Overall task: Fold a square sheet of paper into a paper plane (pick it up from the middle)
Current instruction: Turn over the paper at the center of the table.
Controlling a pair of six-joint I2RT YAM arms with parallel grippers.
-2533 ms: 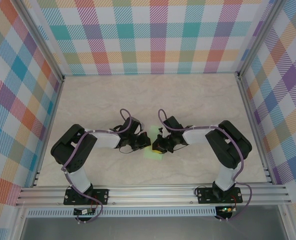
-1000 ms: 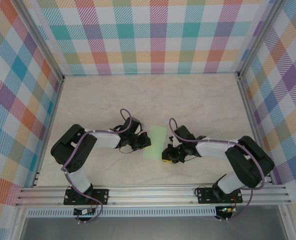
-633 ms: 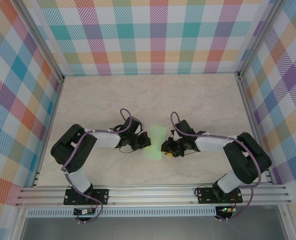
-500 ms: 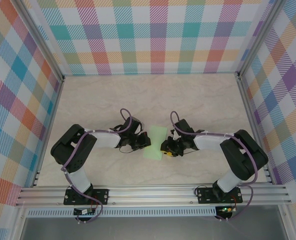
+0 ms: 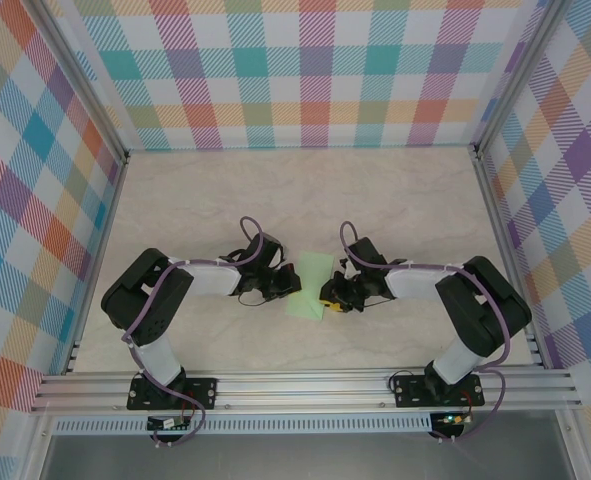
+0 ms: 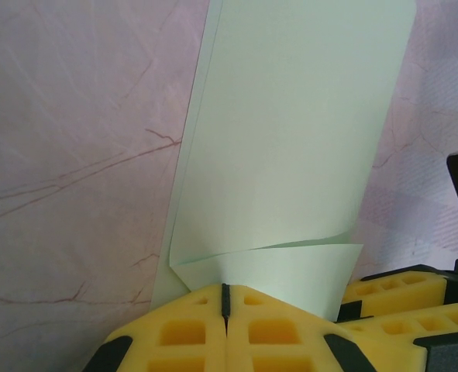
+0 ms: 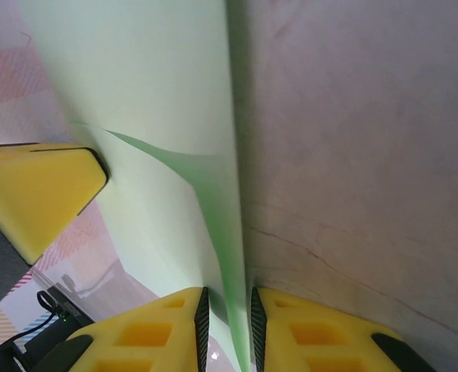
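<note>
— What sat nearest?
— The metal rail point(image 5: 305, 384) along the table's near edge, with both arm bases bolted to it. The arms bent inward, and from above their wrists hid most of the two grippers.
— So how did the jaws stand?
— In its own wrist view, the left gripper point(image 6: 225, 288) had its yellow pads pressed together, with just a seam between them. The near edge of the paper point(image 6: 290, 147) vanished under those tips. Whether it was pinched or only pressed down, I couldn't tell.
— And the other?
— The right gripper point(image 7: 227, 298) had its jaws drawn to a narrow slit. A raised edge of the paper stood in that slit and filled it. The rest of the pads ran off the bottom of the picture.
— Where did the paper lie?
— On the marble table point(image 5: 225, 200), between the two grippers, in the near half. It was pale green and folded over on itself, with a flap curling up by the left pads. Its far end ran out of both wrist views.
— Beyond that?
— More marble, then the checked wall point(image 5: 305, 70).
</note>
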